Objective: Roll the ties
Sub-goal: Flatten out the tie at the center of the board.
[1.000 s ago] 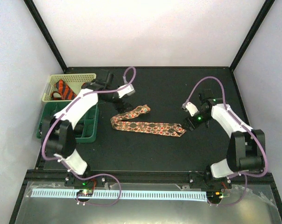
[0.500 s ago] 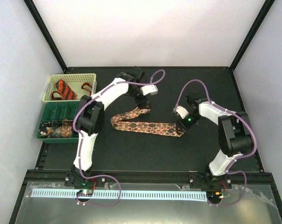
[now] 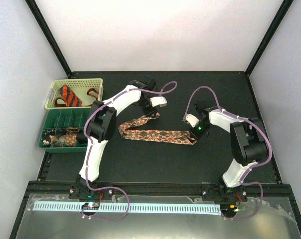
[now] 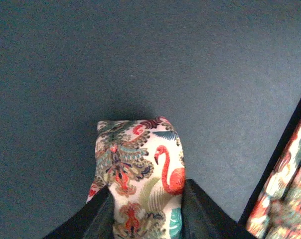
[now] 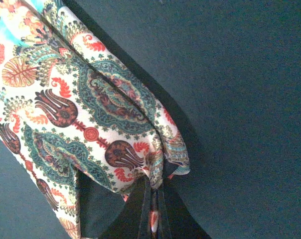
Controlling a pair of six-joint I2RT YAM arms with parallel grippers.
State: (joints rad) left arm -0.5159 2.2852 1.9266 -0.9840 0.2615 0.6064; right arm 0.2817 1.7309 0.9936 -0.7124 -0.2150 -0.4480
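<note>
The left gripper is open around one end of the long brown-green-red speckled fabric necktie; the right gripper pinches only a thin fold opposite, which may slip under tension.

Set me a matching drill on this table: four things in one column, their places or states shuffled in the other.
1 long paisley-patterned fabric tie
2 orange black-striped fabric tie
3 right gripper
4 green plastic compartment tray

A in the pale yellow basket
B shut on a tie end
C stretched across the black table
D next to that basket, on its near side

Pairs: 1-C, 2-A, 3-B, 4-D
</note>
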